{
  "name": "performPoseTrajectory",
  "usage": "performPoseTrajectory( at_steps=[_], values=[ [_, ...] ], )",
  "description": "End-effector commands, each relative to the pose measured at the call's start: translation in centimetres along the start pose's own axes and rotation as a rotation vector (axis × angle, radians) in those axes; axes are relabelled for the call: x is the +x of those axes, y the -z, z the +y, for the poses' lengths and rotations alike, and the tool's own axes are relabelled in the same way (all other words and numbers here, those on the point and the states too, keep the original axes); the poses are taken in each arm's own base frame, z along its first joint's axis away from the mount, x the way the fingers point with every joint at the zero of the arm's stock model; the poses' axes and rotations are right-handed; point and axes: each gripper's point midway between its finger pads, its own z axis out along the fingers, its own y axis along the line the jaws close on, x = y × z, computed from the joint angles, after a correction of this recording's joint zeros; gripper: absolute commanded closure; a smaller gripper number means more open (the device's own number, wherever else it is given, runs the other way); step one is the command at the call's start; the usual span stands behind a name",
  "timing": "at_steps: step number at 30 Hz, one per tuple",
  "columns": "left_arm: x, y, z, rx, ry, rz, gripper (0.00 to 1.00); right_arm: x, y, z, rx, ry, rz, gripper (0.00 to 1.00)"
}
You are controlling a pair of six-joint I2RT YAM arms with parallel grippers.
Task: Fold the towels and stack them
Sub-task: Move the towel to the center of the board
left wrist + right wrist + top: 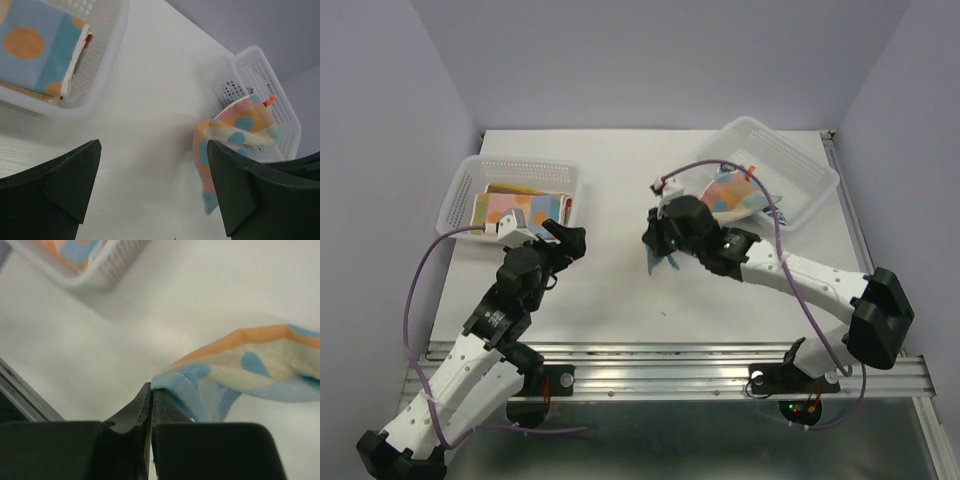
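Top view first. The right gripper (660,250) is clenched on a corner of the pastel dotted towel (730,195), just off the near-left corner of the right basket (810,165). The rest of the cloth trails back toward that basket, and its tail goes over the rim and lies inside. The left gripper (560,238) sits well apart from the right basket, across the table by the other basket (460,190). That one has a folded stack (520,207) in it.

Left wrist view: the left gripper's jaws are spread wide with nothing between them. The towel (240,125) hangs out of the right basket (260,65), sagging and doubled over itself, with one loose corner dangling lowest.

Right wrist view: the right gripper (151,390) has its fingers pinched flat on the blue hem, only a thin bit of edge. The towel (240,375) droops away from the jaws.

Our take on handling:
- It looks light, floppy and a bit fuzzy, so there's no breakage worry, but it holds no shape.
- It'll fold wherever gravity wants.
- A hem pinch that shallow could slip if it's tugged.
- We'd have the empty left gripper take the dangling corner on the side away from the right basket, so the cloth can be stretched flat on the table beside that basket.
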Motion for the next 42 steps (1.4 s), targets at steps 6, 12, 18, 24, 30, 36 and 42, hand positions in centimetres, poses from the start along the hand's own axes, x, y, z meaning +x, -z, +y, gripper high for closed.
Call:
performPoseTrajectory(
  at_steps=[6,12,18,24,30,36,42],
  values=[
    [-0.9,0.0,0.3,-0.033,0.045,-0.042,0.01,14.7,-0.1,11.5,-0.227,0.065,0.275,0.99],
    [-1.1,0.2,0.6,-0.044,0.052,-0.055,0.01,11.5,1.3,12.9,-0.297,0.031,0.167,0.99],
    [-1.1,0.3,0.8,-0.049,0.053,-0.061,0.01,7.8,3.0,14.6,-0.381,0.056,0.076,0.99],
    [-0.2,-0.1,0.7,-0.044,0.049,-0.023,0.01,6.4,2.2,9.9,-0.117,0.062,0.022,0.99],
    [1.6,-0.6,0.8,-0.032,0.050,0.036,0.01,12.9,1.7,11.2,-0.280,0.076,0.178,0.93],
    [2.8,-0.8,0.9,-0.032,0.053,0.084,0.01,13.8,-2.3,12.9,-0.307,0.043,0.138,0.94],
    [2.7,-0.2,1.5,-0.051,0.067,0.077,0.01,11.0,-4.0,12.5,-0.289,-0.010,0.073,0.58]
  ],
)
